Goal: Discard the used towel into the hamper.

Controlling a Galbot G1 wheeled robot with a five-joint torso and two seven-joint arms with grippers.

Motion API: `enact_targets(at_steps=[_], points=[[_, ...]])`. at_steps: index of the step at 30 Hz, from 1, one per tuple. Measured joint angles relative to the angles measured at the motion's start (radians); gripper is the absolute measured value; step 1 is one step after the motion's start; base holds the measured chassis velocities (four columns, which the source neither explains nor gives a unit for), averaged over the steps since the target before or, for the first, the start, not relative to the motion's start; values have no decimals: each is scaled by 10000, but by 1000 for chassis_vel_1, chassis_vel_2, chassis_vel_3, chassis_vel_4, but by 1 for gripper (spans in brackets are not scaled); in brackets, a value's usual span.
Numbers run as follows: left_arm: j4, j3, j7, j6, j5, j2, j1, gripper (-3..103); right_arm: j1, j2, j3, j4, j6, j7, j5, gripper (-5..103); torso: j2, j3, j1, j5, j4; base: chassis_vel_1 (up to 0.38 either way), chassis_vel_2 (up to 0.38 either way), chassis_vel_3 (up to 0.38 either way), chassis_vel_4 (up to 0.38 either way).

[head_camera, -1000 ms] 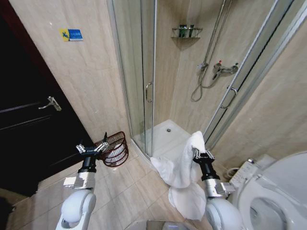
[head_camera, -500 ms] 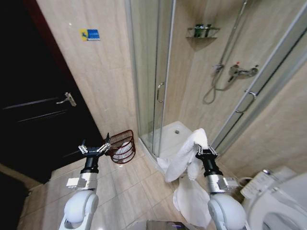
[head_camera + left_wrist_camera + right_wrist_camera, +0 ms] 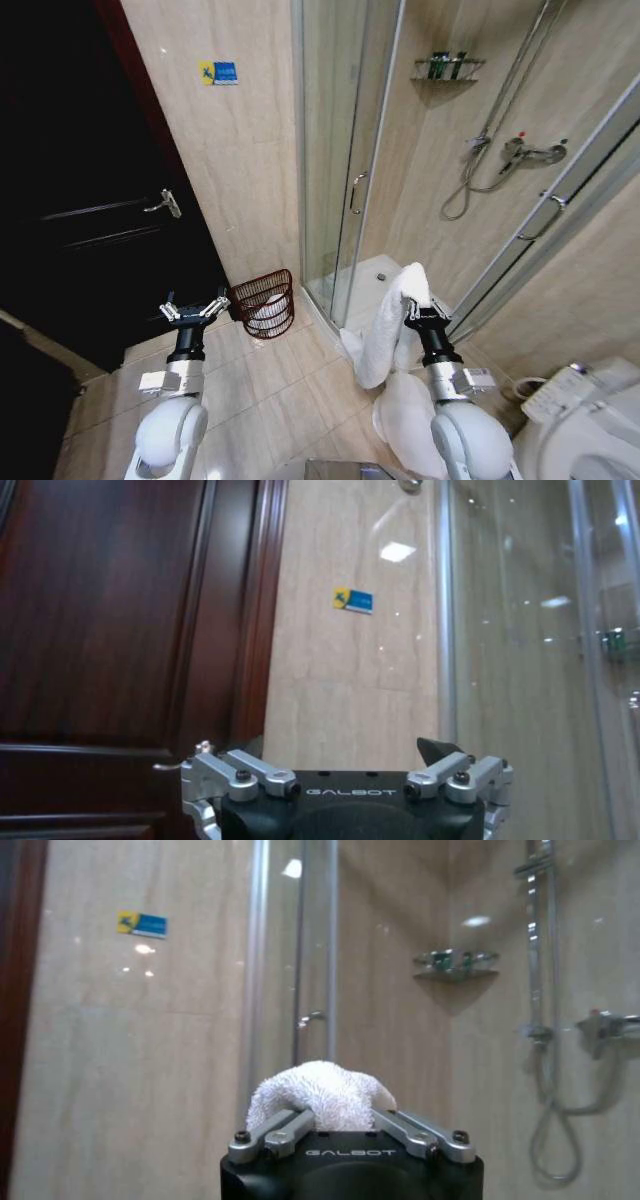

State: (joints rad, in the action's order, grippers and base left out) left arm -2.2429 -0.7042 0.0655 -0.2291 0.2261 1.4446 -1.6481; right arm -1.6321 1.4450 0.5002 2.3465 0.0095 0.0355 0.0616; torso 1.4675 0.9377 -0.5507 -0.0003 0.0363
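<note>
The white used towel (image 3: 383,345) hangs from my right gripper (image 3: 418,309), which is shut on its top fold, raised in front of the shower entrance. Its lower end trails onto the floor tiles. In the right wrist view a bunch of towel (image 3: 320,1099) bulges between the right gripper's (image 3: 338,1123) closed fingers. The hamper (image 3: 265,302), a small dark reddish-brown openwork basket with something white inside, stands on the floor against the wall beside the shower's glass. My left gripper (image 3: 194,308) is held up, open and empty, left of the hamper. The left gripper (image 3: 340,759) faces the wall and door.
A dark wooden door (image 3: 90,230) with a lever handle fills the left. The glass shower enclosure (image 3: 345,170) stands behind the towel. A toilet (image 3: 590,420) sits at the lower right. Beige floor tiles (image 3: 270,390) lie between me and the hamper.
The whole picture has shifted right, so the camera has swung left. Both arms keep the same pose, and the towel stays in the right gripper.
</note>
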Motion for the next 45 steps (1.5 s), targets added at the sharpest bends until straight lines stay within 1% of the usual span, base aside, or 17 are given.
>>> enact_targets(at_steps=[12,24,31,35,45], points=[[-60,11,-12,-116,16,-15,-108,100,-105,81,-97,86,-30,-63,-160,5,0,0,0,4,0,45,53,63,63],[-8,37,-17,-229,22,8,-105,100,-219,85,-128,139,-59,-69,-306,5,0,0,0,3,2,108,109,102,113],[108,60,-11,-601,8,41,-135,100,-194,125,-221,42,-39,-75,-410,5,0,0,0,3,3,81,81,82,92],[109,71,-11,-629,-18,50,-144,100,-108,138,-227,-19,-32,-76,-411,5,0,0,0,2,-3,0,0,0,0],[39,106,-18,-651,-131,126,-186,100,104,118,-204,-150,-56,-93,-381,5,0,1,0,3,0,0,0,0,0]])
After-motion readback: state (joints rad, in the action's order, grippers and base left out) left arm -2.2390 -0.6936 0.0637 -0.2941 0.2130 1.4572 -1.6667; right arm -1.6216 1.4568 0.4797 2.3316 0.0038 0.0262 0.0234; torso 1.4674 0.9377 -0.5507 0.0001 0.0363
